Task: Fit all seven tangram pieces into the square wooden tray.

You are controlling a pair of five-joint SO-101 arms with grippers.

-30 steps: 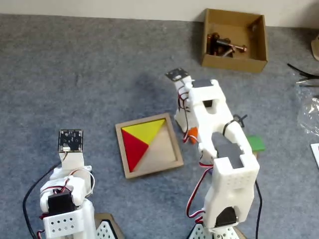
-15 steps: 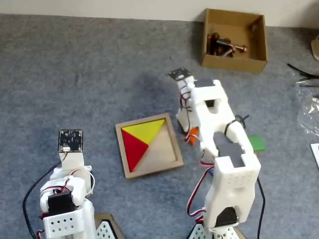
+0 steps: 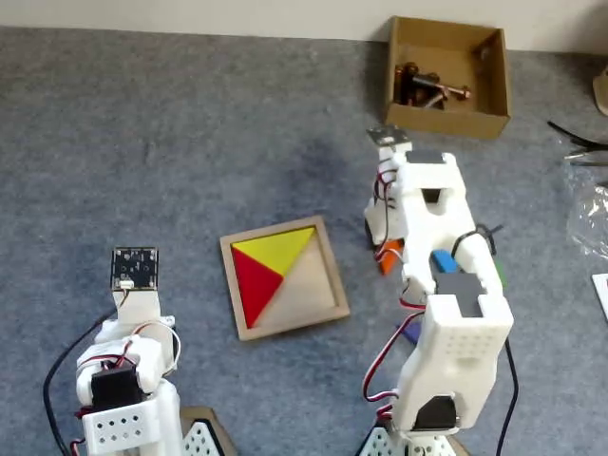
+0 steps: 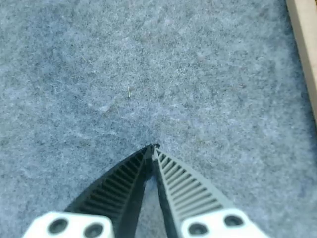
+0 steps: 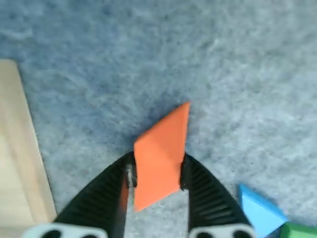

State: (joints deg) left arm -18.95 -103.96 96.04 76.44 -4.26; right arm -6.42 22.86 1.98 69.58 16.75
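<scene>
The square wooden tray (image 3: 296, 323) lies on the grey carpet and holds a yellow triangle (image 3: 275, 249) and a red triangle (image 3: 255, 281). My right gripper (image 5: 157, 162) is shut on an orange parallelogram (image 5: 166, 134), held over the carpet to the right of the tray, with its shadow underneath. From above, the orange parallelogram (image 3: 388, 255) peeks out beside the right arm. A blue piece (image 5: 257, 210) and a green piece (image 5: 299, 231) lie close by. My left gripper (image 4: 151, 148) is shut on nothing, over bare carpet left of the tray.
A cardboard box (image 3: 446, 71) with small parts stands at the back right. A blue piece (image 3: 443, 260) and a purple piece (image 3: 410, 331) show under the right arm (image 3: 446, 313). The tray's edge (image 4: 303, 49) is beside the left gripper. Tools lie at the far right.
The right arm has swung to the right, away from the tray, carrying the orange parallelogram. A blue piece now shows beneath it. The left arm has not moved.
</scene>
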